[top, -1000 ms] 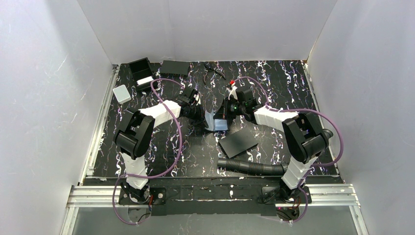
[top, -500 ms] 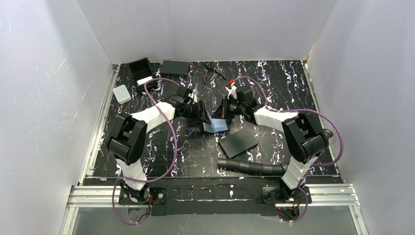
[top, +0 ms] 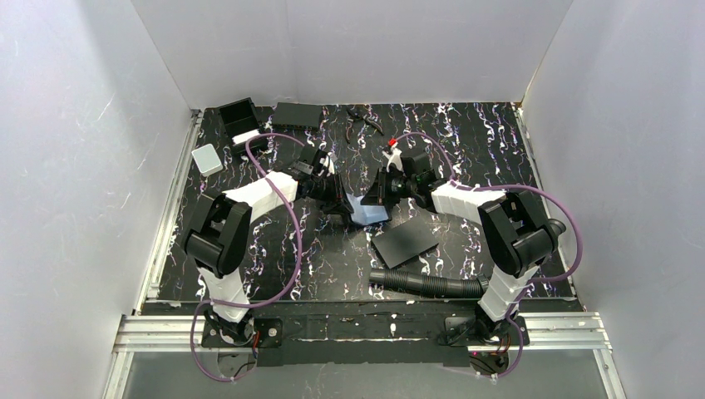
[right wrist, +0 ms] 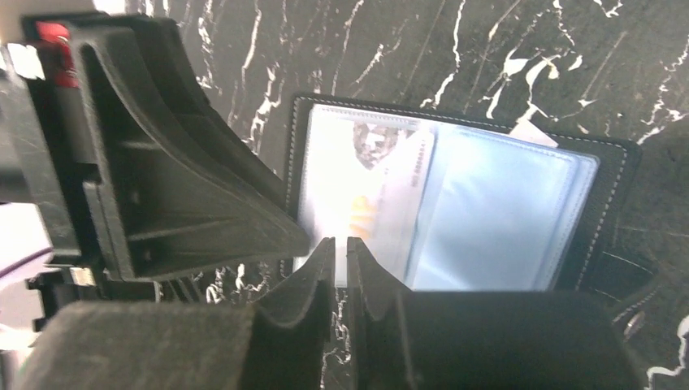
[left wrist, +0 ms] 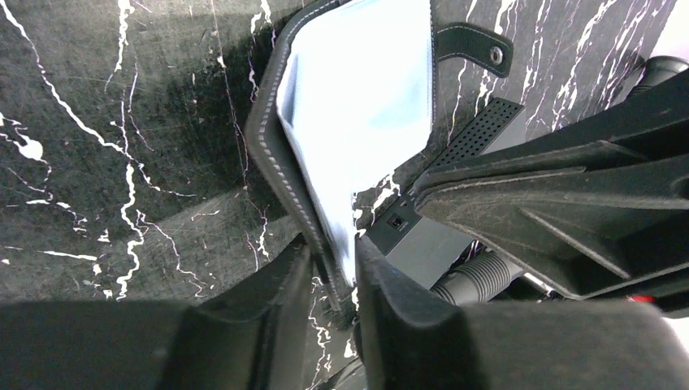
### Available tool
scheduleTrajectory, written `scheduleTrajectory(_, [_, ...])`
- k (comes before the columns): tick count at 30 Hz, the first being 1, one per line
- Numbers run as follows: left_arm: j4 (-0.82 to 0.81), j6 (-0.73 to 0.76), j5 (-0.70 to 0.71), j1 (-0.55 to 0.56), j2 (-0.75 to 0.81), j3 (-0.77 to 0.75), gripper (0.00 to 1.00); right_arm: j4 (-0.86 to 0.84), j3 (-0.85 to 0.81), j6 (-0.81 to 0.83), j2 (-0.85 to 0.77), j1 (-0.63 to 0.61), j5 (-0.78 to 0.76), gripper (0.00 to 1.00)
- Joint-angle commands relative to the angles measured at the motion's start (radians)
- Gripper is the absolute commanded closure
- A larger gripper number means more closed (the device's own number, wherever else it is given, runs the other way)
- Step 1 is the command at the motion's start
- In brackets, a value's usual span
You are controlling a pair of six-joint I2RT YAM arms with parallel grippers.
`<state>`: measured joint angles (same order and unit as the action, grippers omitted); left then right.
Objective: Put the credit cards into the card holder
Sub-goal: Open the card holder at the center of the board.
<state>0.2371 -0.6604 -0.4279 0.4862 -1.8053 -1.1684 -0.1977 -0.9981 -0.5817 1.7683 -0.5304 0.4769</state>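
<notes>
The card holder [top: 372,211] lies open mid-table, black leather with pale-blue clear sleeves. In the left wrist view my left gripper [left wrist: 333,272] is shut on its stitched edge [left wrist: 276,154]. It also shows in the top view [top: 342,199]. In the right wrist view a credit card [right wrist: 370,183] with small printed marks sits partly in the holder's left sleeve; the right sleeve [right wrist: 496,215] is pale blue. My right gripper [right wrist: 341,244] is shut to a thin slit, with its tips over the card's near edge. I cannot tell if it pinches the card.
A matte black flat sheet [top: 405,241] lies just right of the holder, with a black ribbed hose [top: 428,284] in front of it. At the back left stand an open black box [top: 239,118], a flat black case [top: 296,114] and a small white box [top: 206,159].
My left arm swung its elbow outward and its gripper stayed at the holder's left edge. The holder's pale-blue sleeves tipped from upright to lying more open. The right gripper barely moved.
</notes>
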Motion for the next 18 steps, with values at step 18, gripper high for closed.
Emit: scheduleTrajectory(18, [0.063, 0.039, 0.055, 0.000, -0.003, -0.017, 1.00, -0.064, 0.043, 0.089, 0.013, -0.018, 0.036, 0.45])
